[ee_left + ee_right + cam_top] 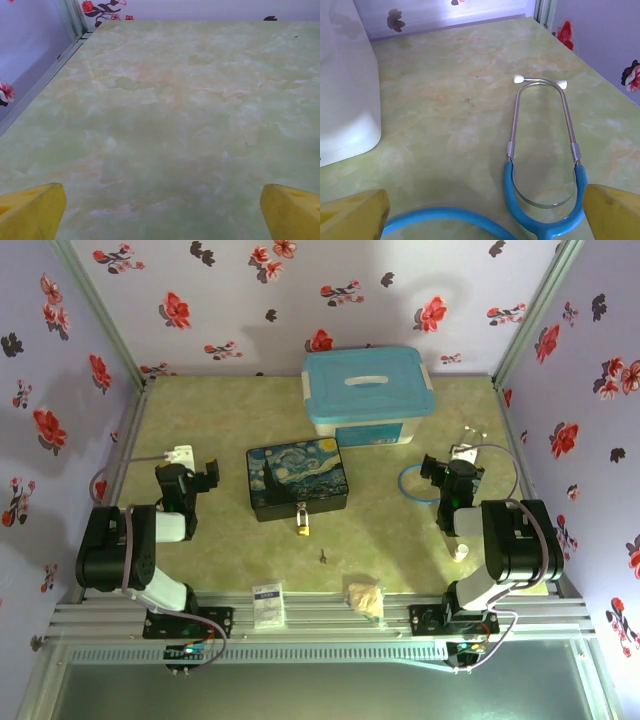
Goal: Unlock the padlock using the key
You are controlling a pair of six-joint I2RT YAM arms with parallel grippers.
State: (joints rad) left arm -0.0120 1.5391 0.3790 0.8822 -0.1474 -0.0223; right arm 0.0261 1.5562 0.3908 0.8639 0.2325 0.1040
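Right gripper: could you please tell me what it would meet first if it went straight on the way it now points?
Probably the blue stethoscope, lying on the table just ahead between the right gripper's open fingers; depth is hard to judge.

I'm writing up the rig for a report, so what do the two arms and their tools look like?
The left arm and right arm have chunky black joint housings joined by white links, with thin grey cables looping alongside. The left tool and right tool carry bright yellow finger pads.
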